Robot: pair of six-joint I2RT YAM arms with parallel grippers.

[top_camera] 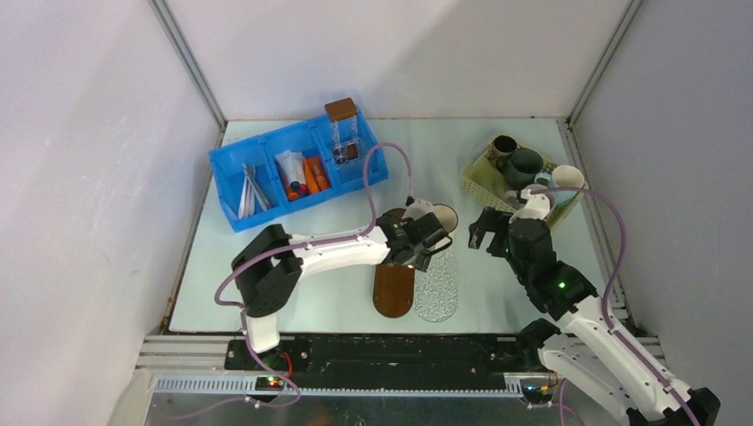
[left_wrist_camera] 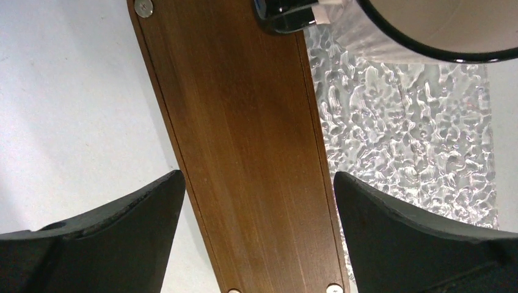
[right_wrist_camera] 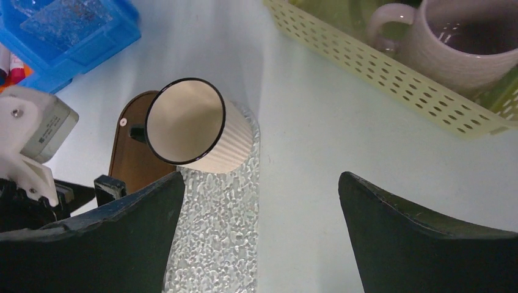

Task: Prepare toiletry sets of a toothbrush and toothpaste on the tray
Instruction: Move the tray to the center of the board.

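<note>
- Grey toothbrushes (top_camera: 250, 191) lie in the left slot of the blue bin (top_camera: 284, 209), far left. Orange toothpaste tubes (top_camera: 306, 175) fill the next slot. None is on the clear tray (top_camera: 437, 293) yet.
- Left pincer (left_wrist_camera: 256, 183) hangs over the wooden board (left_wrist_camera: 244, 152) beside that tray, jaws wide, holding nothing.
- Right pincer (right_wrist_camera: 261, 183), equally wide and empty, faces the upright cup (right_wrist_camera: 195, 131).
- Best next move, I judge: take one brush by its handle, clear of its neighbours.

The worktop (top_camera: 497, 160) is viewed steeply from above its near edge. The left wrist view is set close over the wooden board (left_wrist_camera: 244, 152). The ribbed mug (right_wrist_camera: 195, 131) and textured clear tray (right_wrist_camera: 214, 238) are shared with the farther, oblique right wrist view.
</note>
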